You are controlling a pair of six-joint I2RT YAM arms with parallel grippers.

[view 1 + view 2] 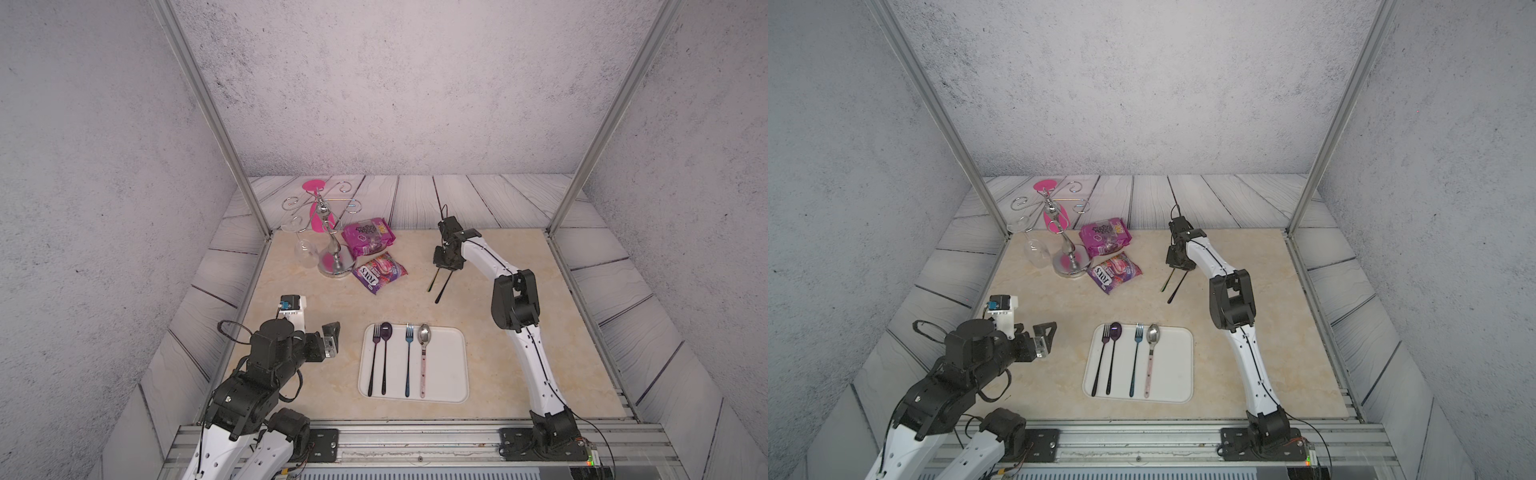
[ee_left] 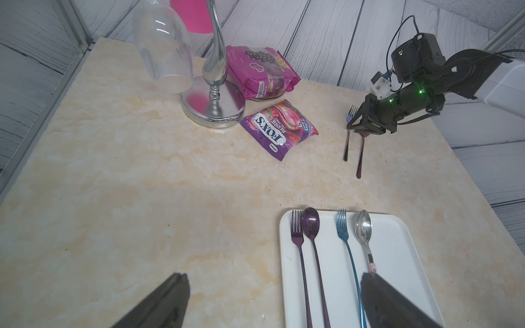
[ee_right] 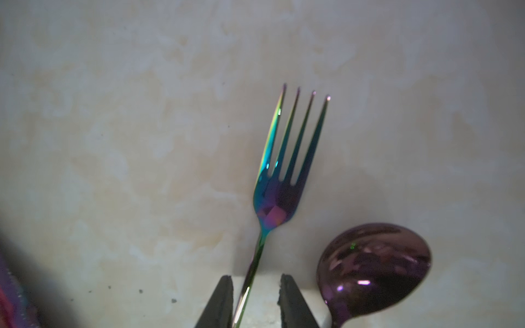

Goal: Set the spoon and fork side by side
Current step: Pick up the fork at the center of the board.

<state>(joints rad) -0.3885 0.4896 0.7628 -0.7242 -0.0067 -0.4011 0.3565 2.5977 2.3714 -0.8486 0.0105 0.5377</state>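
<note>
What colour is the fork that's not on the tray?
Rainbow: the fork shimmers blue, green and purple, clearest in the right wrist view.

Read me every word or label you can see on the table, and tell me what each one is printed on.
"FOX'S": brand on the purple candy bag.
"BERRIES": same bag, next to the brand.
Yellow print on the pink snack pack: too blurred to read.
Smaller print on both: too small to read.

1. Right arm (image 1: 536, 365): white curved links, black joint housings, thin black cable along the shell, small dark screw holes.
2. Left arm (image 1: 270, 353): black joints, white lower links, looping black cables.
3. Left gripper (image 2: 272, 279): dark, wedge-shaped fingers.
4. Green lights (image 2: 420, 91) glow on the right wrist.
</note>
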